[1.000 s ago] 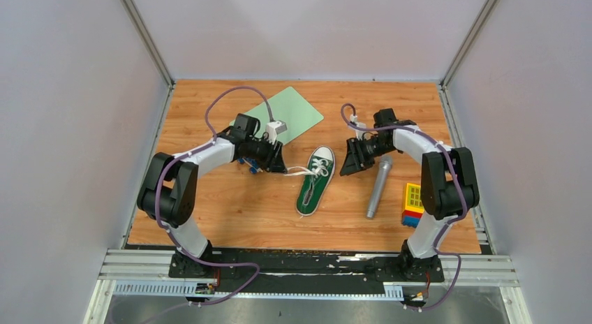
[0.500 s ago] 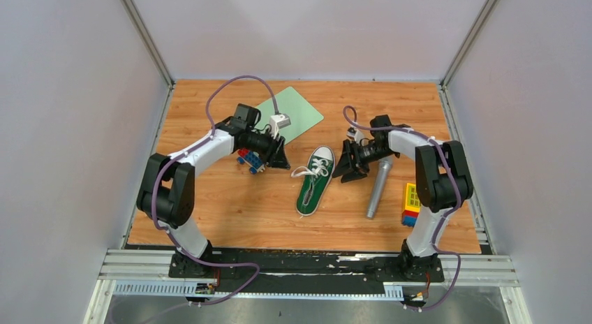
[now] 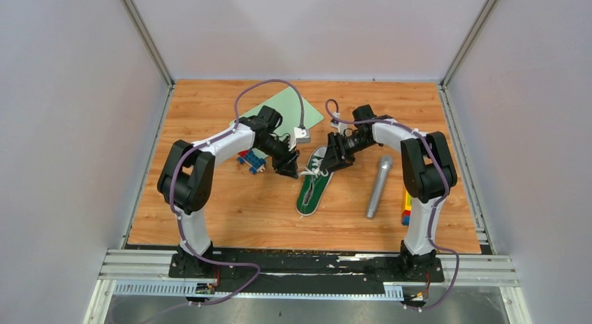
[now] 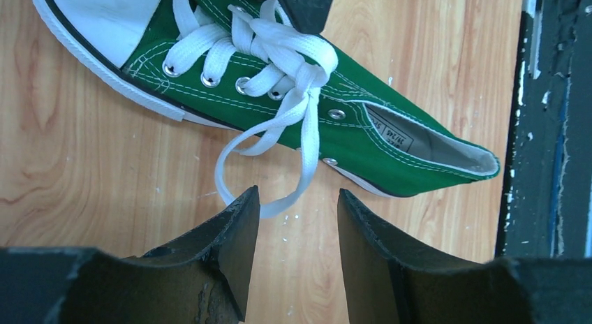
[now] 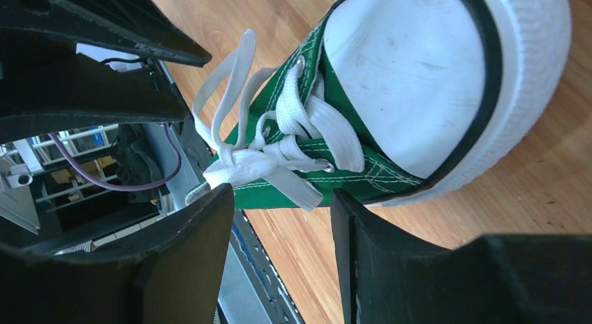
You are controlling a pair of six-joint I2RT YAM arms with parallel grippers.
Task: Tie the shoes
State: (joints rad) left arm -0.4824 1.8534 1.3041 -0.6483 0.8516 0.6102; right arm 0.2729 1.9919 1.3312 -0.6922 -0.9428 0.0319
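- My left gripper (image 3: 290, 169) sits at the left side of the green sneaker (image 3: 315, 186), level with the eyelets and close to them.
- In my left wrist view its fingers (image 4: 230, 233) are spread apart and grip nothing. The end of a loose lace loop (image 4: 234, 153) sticks out in the air above the wood, by the gap between their tips.
- My right gripper (image 3: 334, 158) sits at the right side of the sneaker, by the toe cap (image 5: 412, 79).
- Its fingers (image 5: 202, 247) are also spread and hold nothing. A flat lace end (image 5: 297, 190) lies just ahead of the gap between them.
- The sneaker rests on its sole on the wooden table (image 3: 237, 212), between my two grippers. Its toe points away from my bases and its heel toward them.
- The white laces (image 4: 279, 41) are bunched in a loose crossing over the tongue, with the loop trailing off the left side of the sneaker.
- A grey microphone (image 3: 377, 186) lies to the right of the sneaker, apart from it.
- A small pile of toy bricks (image 3: 250, 160) lies to the sneaker's left, beyond my left gripper.
- A pale green mat (image 3: 286, 104) lies past the toe, up and to the left.
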